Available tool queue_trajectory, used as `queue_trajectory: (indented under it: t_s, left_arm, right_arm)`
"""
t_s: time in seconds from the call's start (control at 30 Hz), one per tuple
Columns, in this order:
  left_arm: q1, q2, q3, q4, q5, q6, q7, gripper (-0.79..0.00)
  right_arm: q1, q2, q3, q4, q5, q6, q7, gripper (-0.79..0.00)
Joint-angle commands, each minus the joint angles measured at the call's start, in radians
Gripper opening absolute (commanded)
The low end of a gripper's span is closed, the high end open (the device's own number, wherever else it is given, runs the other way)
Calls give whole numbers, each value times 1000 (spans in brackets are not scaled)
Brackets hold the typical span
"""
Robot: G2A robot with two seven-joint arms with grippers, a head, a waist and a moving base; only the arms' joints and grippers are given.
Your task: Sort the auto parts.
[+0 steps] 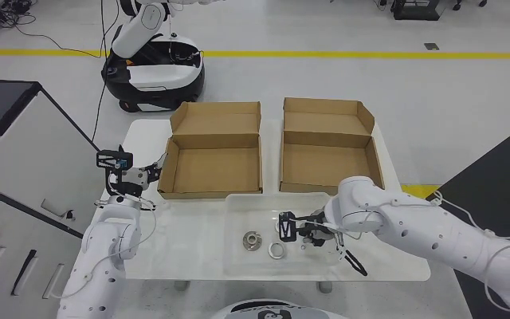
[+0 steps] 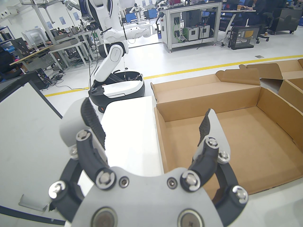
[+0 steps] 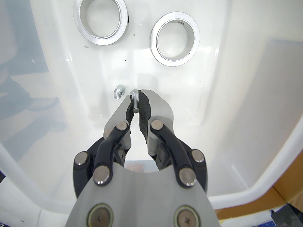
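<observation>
One small silver threaded bolt (image 3: 135,105) is pinched by its shank between the nearly closed fingers of the right hand (image 3: 136,98). The hand sits low inside the shallow white plastic tray (image 1: 239,215) at the near edge of the white tabletop (image 1: 151,135). Just beside the fingertips a second small silver bolt (image 3: 118,92) rests on the tray floor. Beyond both bolts, two silver metal rings (image 3: 100,14) lie flat in the same tray, apart from each other. Farther back, two open brown cardboard boxes stand side by side with flaps folded back: the left box (image 1: 211,167) and the right box (image 1: 327,163). The left hand (image 2: 149,124) hangs over the left box's outer wall, fingers spread wide, holding nothing.
</observation>
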Motion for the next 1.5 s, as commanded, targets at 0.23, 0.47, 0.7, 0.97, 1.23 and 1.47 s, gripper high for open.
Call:
queue_trajectory:
  t_s: [0.23,0.47,0.7,0.97,1.23,1.47]
  left_arm:
    - [0,0,0,0,0,0,0,0]
    - [0,0,0,0,0,0,0,0]
    - [0,0,0,0,0,0,0,0]
    - [0,0,0,0,0,0,0,0]
    - [0,0,0,0,0,0,0,0]
    - [0,0,0,0,0,0,0,0]
  right_arm:
    - [6,5,41,-17,19,-29,22,-785]
    - [26,33,126,-74,81,-67,36,-785]
    - [32,69,216,-142,182,-119,46,-785]
    - [35,117,288,-207,253,-174,-9,-785]
    - [52,159,338,-210,294,-248,-83,-785]
    - [74,204,382,-148,317,-347,-182,-785]
